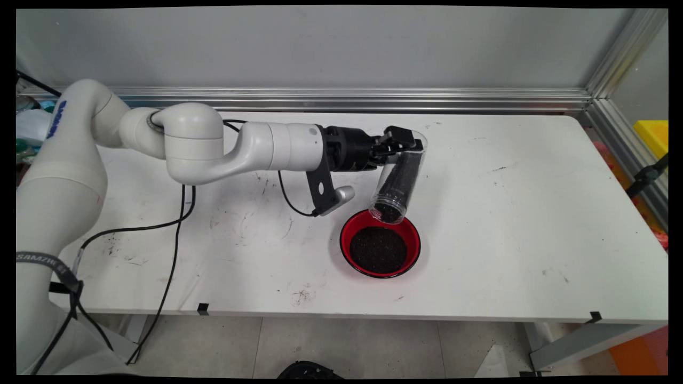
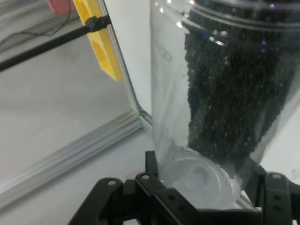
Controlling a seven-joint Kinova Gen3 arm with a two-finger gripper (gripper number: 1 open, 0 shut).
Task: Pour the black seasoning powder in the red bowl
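Scuffed white table (image 1: 507,224): we see the gripper (image 1: 401,143) clamped on a clear plastic jar (image 1: 397,181) of black grains, tilted mouth-down over a round red bowl (image 1: 347,242) already holding a dark, grainy heap

My worktop is a white rectangular table (image 1: 507,256), scuffed with dark marks and smudges, black tape tabs on its near edge. Behind it, a plain pale grey wall (image 1: 320,48) with a ribbed aluminium rail (image 1: 373,99) along its base. A second aluminium rail (image 1: 613,58) runs down the right corner. Beyond that, a yellow plastic block (image 1: 653,136). Below, a floor of pale grey tiles (image 1: 347,346). Even, flat light.
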